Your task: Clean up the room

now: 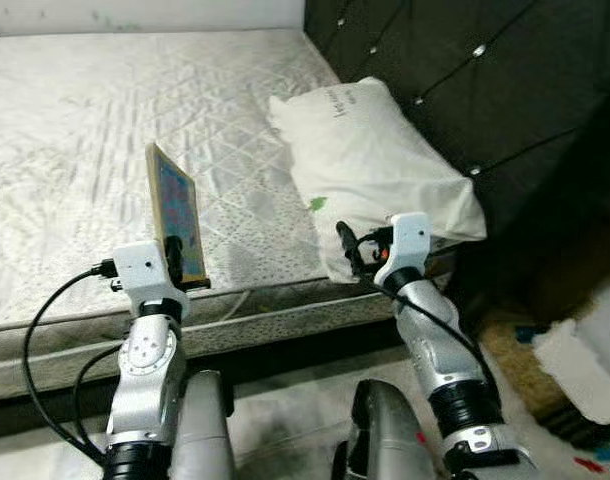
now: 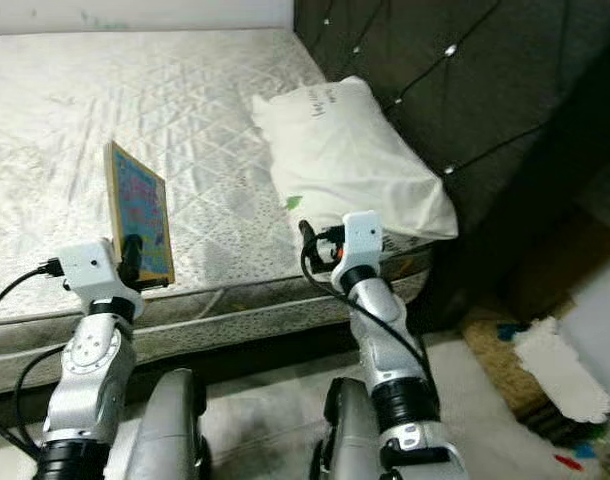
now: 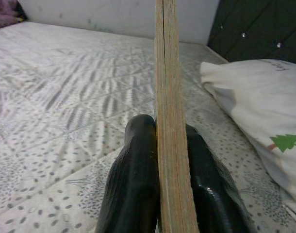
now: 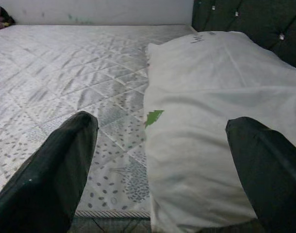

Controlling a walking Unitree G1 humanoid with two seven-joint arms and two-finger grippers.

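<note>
My left gripper [image 1: 181,272] is shut on a thin wooden board with a colourful picture face [image 1: 175,211], held upright on edge above the mattress's near edge. In the left wrist view the board's edge [image 3: 168,116] stands clamped between the two black fingers [image 3: 133,184]. My right gripper [image 1: 357,250] is open at the near end of a white pillow [image 1: 370,165] with a small green tree mark [image 4: 154,116]. The right wrist view has its fingers [image 4: 51,174] spread wide on either side of the pillow's corner, apart from it.
The bare quilted mattress [image 1: 85,130] stretches ahead and to the left. A dark tufted headboard [image 1: 485,80] rises on the right. On the floor at the right lie a brown mat and white cloth [image 1: 575,365].
</note>
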